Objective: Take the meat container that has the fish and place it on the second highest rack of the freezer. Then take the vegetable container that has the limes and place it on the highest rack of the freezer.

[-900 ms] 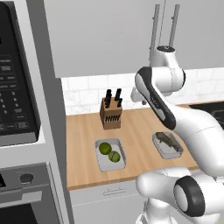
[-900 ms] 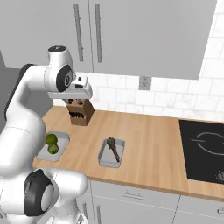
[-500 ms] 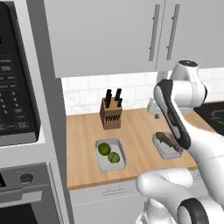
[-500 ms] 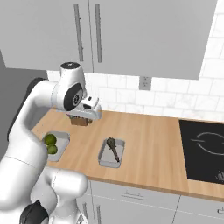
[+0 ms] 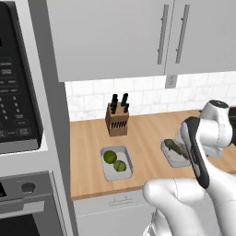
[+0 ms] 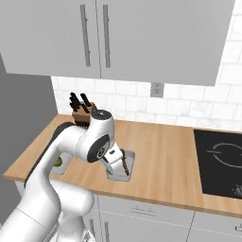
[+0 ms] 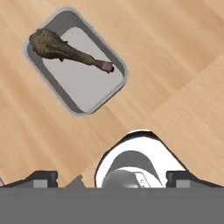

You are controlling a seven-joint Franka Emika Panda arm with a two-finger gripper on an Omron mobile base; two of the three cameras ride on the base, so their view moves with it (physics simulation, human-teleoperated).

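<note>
Two grey trays lie well apart on the wooden counter (image 5: 143,133): one holds the fish (image 7: 65,48), which lies slanted across its tray (image 7: 94,94), and the other tray (image 5: 109,171) holds two limes (image 5: 114,160) and sits in front of the knife block (image 5: 117,120). In the hand view the gripper (image 7: 111,179) is above bare counter near the fish tray, its fingers (image 7: 41,178) spread wide and holding nothing.
</note>
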